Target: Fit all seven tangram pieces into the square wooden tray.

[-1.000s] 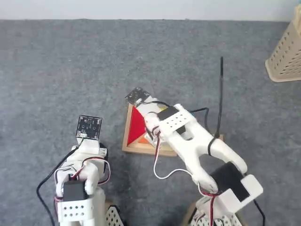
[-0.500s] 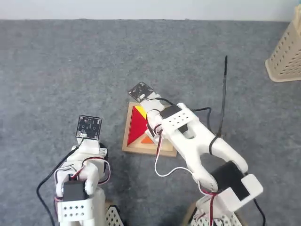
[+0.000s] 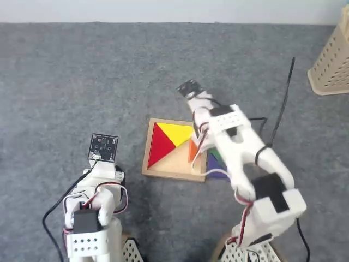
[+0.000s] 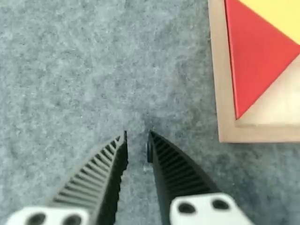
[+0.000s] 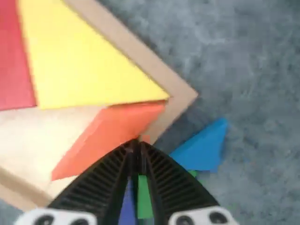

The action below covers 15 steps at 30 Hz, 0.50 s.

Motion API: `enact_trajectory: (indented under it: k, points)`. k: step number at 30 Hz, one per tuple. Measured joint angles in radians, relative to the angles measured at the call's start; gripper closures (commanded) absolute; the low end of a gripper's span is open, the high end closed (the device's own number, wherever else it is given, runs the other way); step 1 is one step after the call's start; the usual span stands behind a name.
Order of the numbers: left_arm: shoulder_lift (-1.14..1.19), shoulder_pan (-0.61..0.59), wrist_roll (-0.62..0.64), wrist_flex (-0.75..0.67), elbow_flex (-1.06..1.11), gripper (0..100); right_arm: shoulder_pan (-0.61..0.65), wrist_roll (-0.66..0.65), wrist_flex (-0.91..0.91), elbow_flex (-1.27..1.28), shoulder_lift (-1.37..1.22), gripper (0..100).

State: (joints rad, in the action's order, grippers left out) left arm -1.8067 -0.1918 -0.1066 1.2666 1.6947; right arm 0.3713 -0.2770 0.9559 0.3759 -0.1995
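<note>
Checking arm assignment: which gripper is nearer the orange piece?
Right. The right gripper is at the edge of the orange piece; the left gripper is over carpet, outside the tray.

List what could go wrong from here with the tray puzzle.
The orange piece seems to lean on the tray; it may not drop flat. The shut right gripper sits at its edge and may push it onto the yellow piece. The blue piece lies outside by the corner, awkward to grip.
</note>
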Motion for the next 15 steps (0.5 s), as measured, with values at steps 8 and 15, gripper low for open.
enact_trajectory:
  k: [8, 15]
  points:
    - [0.0, 0.0, 0.0, 0.0, 0.0, 93, -0.011, -0.002, 0.094, -0.16, -0.103, 99.3]
    - [0.0, 0.0, 0.0, 0.0, 0.0, 93, -0.028, 0.035, 0.138, -0.161, -0.04, 99.3]
